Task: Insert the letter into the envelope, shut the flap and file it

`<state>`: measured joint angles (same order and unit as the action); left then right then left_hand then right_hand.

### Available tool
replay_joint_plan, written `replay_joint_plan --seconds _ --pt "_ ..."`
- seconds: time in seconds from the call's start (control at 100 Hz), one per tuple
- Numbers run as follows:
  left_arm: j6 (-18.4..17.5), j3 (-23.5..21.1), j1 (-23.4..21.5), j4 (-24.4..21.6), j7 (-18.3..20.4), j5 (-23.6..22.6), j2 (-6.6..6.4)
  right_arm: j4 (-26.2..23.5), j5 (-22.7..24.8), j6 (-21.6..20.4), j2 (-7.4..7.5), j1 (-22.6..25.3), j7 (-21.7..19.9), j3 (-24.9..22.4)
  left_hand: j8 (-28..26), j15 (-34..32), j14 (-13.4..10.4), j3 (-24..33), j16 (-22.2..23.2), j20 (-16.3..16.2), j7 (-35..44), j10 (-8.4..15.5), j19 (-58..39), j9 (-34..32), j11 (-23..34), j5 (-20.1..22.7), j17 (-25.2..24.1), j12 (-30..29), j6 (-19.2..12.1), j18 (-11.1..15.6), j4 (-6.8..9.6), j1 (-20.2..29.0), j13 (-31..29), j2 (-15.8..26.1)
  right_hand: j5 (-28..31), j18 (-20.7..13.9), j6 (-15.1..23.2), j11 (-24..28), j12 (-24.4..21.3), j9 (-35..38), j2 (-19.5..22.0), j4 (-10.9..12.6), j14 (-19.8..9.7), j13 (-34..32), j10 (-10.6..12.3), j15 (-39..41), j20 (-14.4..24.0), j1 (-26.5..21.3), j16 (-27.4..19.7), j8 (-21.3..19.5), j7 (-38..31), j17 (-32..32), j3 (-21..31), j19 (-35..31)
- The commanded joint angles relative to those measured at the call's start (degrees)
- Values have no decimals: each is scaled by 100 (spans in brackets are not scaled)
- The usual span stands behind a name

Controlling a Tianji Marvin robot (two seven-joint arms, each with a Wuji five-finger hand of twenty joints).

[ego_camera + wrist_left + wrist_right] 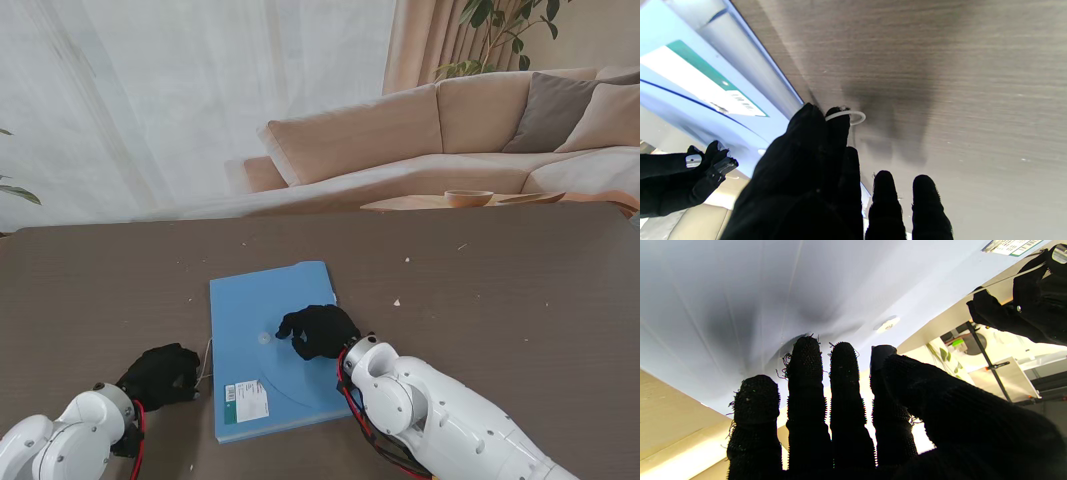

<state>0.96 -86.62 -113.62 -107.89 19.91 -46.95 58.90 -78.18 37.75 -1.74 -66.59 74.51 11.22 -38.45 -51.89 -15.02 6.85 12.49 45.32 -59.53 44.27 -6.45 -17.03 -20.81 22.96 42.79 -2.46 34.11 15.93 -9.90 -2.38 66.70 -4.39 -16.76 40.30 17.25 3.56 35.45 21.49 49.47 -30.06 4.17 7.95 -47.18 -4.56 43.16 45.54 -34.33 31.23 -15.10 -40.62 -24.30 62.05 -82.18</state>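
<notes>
Envelope [272, 352], a flat blue plastic one with a string-and-button closure, lies on the brown table [500, 290] in front of me, its label [252, 402] at the corner nearest me and its round button [264, 338] near the middle. No separate letter shows, so I judge it is already inside and I am at closing the flap.

My right hand [320, 330] rests palm-down on the envelope, fingers [805, 355] slightly apart and curled, tips pressing the blue face just beside the button; it grips nothing. My left hand [160, 374] sits on the table just off the envelope's left edge, with thumb and forefinger pinched on the thin white string [848, 115], which loops past my fingertips in the left wrist view and runs taut toward the envelope in the right wrist view.

To do this well, I think I should keep the right fingertips pinning the flap flat while staying clear of the button, then carry the string under light tension round it. If I pull too hard, the envelope will likely slide; too slack, and the loop slips off.
</notes>
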Motion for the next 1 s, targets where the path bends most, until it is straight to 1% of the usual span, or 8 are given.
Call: replay_joint_plan --seconds 0.0,0.14,0.31,0.64,0.76,0.82,0.93,0.99 --pt "-77 -20 -40 -19 20 149 51 -4 -1 23 -12 29 -100 19 46 -90 -16 180 180 -185 -70 19 -34 -136 122 230 17 -20 189 -43 82 334 -54 94 170 -84 -10 -9 -19 -31 114 173 128 109 -2 -275 88 -51 -171 -76 76 -19 193 75" --pt "-108 -56 -16 -7 -79 610 81 -40 34 40 9 61 -127 -4 -196 -280 -42 284 214 -228 62 31 -83 -126 285 168 28 68 323 -37 44 257 0 34 162 -85 -25 -56 -56 -61 109 186 130 126 -9 -310 85 10 -188 -66 107 -14 164 81" --pt "101 -23 61 -33 -71 1113 106 -118 84 44 48 117 -200 -54 -461 -376 -83 270 198 -240 234 37 -105 -58 353 -42 17 107 457 8 -1 201 75 98 131 -65 -54 -83 -98 -84 54 68 155 143 -21 -377 65 238 -220 -12 118 28 -10 131" --pt "540 198 239 49 -147 2112 168 -185 130 74 65 153 -217 -99 83 -263 -119 239 123 -241 -45 21 -122 -25 359 237 -103 95 335 101 15 325 143 61 132 -53 -60 -83 -123 -100 64 46 158 158 -1 -396 63 230 -220 50 101 39 16 142" --pt "579 257 247 60 -243 1943 176 -194 145 77 67 154 -211 -105 542 -218 -73 131 144 -230 -430 -22 -95 28 376 283 -136 121 126 105 34 268 160 108 128 -57 -72 -72 -122 -111 67 50 153 159 4 -390 67 228 -214 59 96 39 20 138" --pt "497 272 216 74 -429 1608 192 -193 149 77 66 153 -204 -106 787 -192 -44 20 154 -219 -697 -45 -61 123 337 93 -150 116 -61 92 49 128 173 78 129 -59 -53 -66 -120 -114 67 55 151 164 10 -392 69 223 -214 62 94 39 27 136" --pt "355 217 84 28 -670 820 198 -187 147 79 63 149 -198 -106 603 -119 -8 -282 160 -188 -906 -59 24 298 241 -532 -152 100 -102 46 61 -382 187 -69 116 -66 -57 -53 -115 -127 77 63 151 167 15 -389 71 224 -209 66 99 43 29 137" --pt "284 172 2 8 -836 412 206 -185 144 76 62 148 -196 -105 434 -78 9 -334 152 -167 -929 -53 50 339 198 -607 -150 88 -37 18 53 -604 191 -31 117 -68 -52 -47 -111 -135 77 66 144 178 24 -389 73 222 -207 63 94 46 27 137"
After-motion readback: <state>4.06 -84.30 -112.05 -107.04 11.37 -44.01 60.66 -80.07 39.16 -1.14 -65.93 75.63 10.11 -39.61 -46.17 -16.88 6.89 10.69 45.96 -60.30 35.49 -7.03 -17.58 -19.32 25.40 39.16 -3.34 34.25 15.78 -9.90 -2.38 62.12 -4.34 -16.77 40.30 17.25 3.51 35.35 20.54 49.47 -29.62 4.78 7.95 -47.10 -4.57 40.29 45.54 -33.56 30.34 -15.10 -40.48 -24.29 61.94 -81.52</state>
